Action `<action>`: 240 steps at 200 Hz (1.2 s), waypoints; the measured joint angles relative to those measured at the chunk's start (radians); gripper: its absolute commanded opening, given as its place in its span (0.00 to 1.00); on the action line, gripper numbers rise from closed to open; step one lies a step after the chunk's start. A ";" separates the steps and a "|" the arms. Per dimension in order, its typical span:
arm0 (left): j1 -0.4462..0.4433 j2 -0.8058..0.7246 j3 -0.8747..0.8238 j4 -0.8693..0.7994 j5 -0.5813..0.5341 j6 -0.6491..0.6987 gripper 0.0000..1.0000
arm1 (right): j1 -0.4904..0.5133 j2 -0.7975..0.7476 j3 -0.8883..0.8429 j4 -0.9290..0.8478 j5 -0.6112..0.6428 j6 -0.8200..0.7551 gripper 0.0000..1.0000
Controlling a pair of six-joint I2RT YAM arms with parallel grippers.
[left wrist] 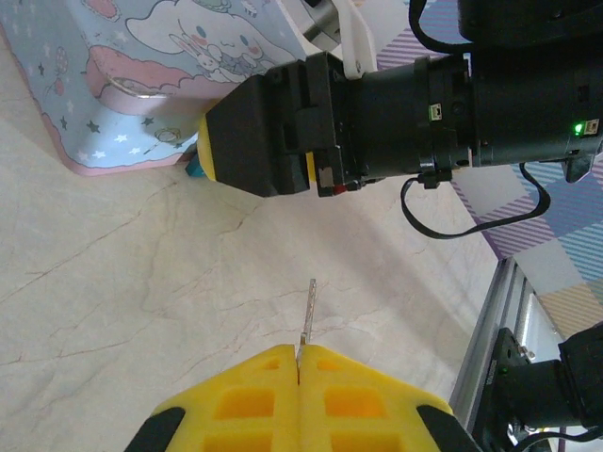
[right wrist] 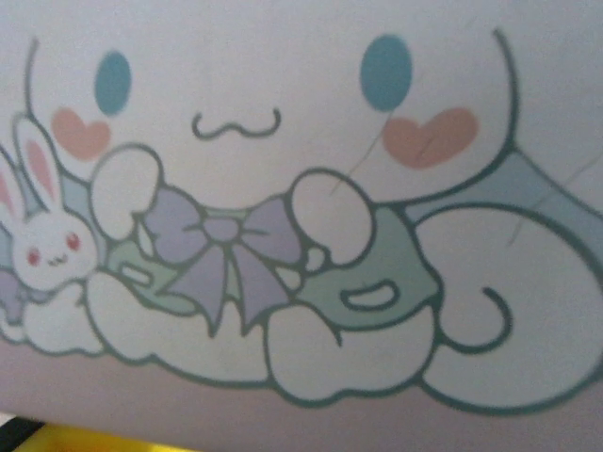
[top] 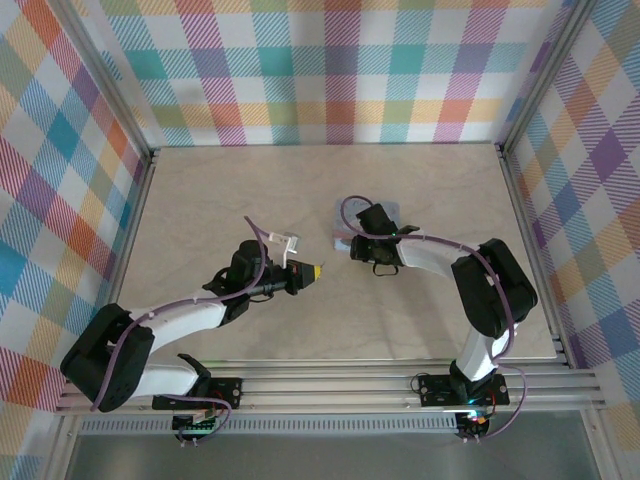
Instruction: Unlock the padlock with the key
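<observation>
The left gripper (left wrist: pixel 298 356), at the bottom centre of its wrist view, is pressed shut on the key (left wrist: pixel 309 309), whose thin silvery blade sticks up from the seam between the yellow fingertips. The blade points toward the right gripper (left wrist: pixel 209 143), the black block in the upper middle of that frame, just beside the pastel tin (left wrist: pixel 141 66) at upper left. What I take for the padlock (left wrist: pixel 194 169), a small teal sliver, peeks out under that block at the tin's lower edge; its keyhole is hidden. Whether the right gripper's jaws are clamped on anything I cannot tell. To insert well, line the blade up with the keyway first, then advance slowly, since so thin a key could slip or bend. In the top view the left arm reaches low from lower left toward centre, forearm near level over the table (top: pixel 200 190); the right arm curls in from the right.
</observation>
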 measured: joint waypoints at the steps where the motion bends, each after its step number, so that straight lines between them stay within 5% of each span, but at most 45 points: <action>1: 0.000 0.001 0.000 0.001 0.001 0.001 0.00 | 0.000 0.000 0.000 0.001 0.001 0.000 0.50; 96: 0.000 0.021 0.004 0.022 0.031 0.005 0.00 | 0.037 0.099 0.023 0.045 0.153 0.055 0.44; 169: 0.000 0.014 0.001 0.020 0.030 0.031 0.00 | 0.042 0.112 0.066 0.034 0.177 0.040 0.11; 240: -0.021 0.064 -0.005 0.062 0.026 0.066 0.00 | 0.041 0.034 0.077 -0.110 0.042 0.002 0.00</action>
